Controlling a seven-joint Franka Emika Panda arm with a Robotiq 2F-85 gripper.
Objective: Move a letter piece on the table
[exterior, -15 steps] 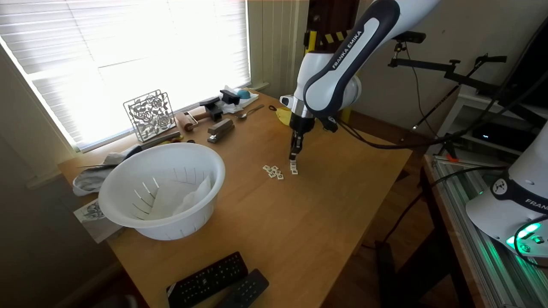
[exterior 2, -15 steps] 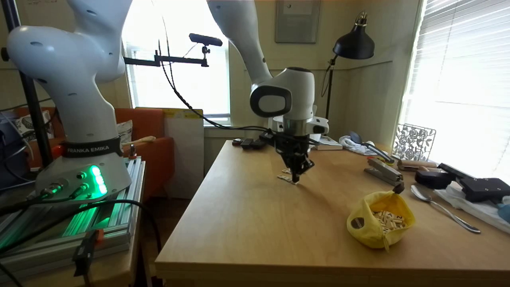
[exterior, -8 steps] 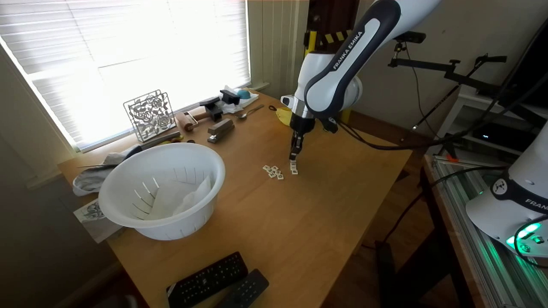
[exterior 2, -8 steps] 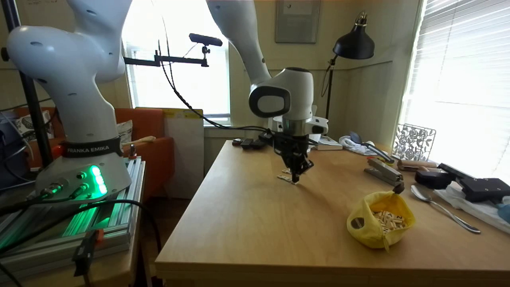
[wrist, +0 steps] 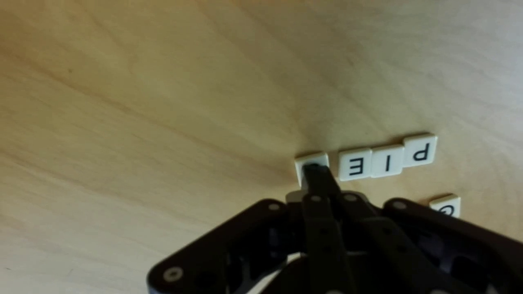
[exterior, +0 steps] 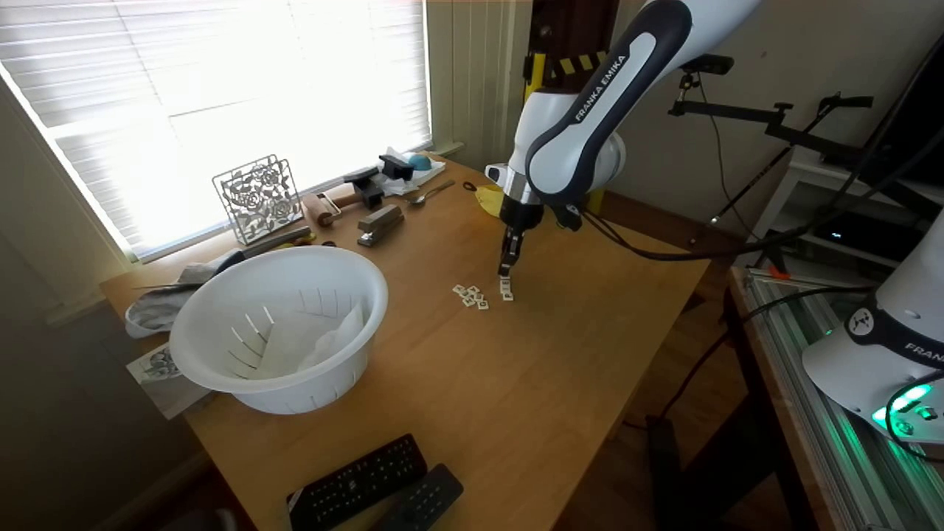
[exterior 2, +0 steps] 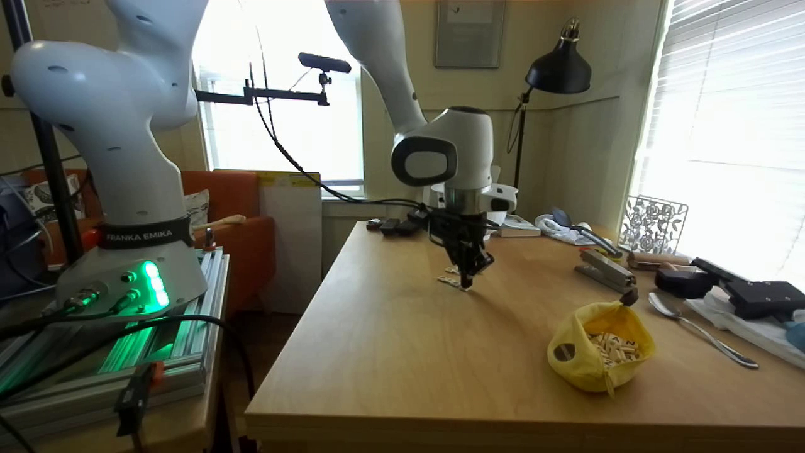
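Note:
A white letter piece (wrist: 312, 157) lies flat on the light-brown table (exterior: 575, 332). My gripper (wrist: 316, 169) is shut, its fingertips on top of this piece and hiding its letter; nothing shows between the fingers. A small gap separates the piece from a row of letter pieces E (wrist: 355, 164), I (wrist: 387, 161) and P (wrist: 420, 150). The E and I touch, and the P sits slightly offset. A G piece (wrist: 448, 205) is partly hidden behind a gripper link. In both exterior views the gripper (exterior: 504, 272) points down at the row's end, also seen here (exterior 2: 465, 284).
Several loose letter pieces (exterior: 472, 296) lie beside the row. A white bowl (exterior: 280, 391), black remotes (exterior: 361, 479), a stapler (exterior: 380, 225) and a metal rose holder (exterior: 259, 199) stand on the table. A yellow pouch of letter pieces (exterior 2: 582, 371) and a spoon (exterior 2: 704, 336) lie near another edge.
The arm and shut gripper have hardly moved. The piece under the fingertips and the other pieces look unmoved.

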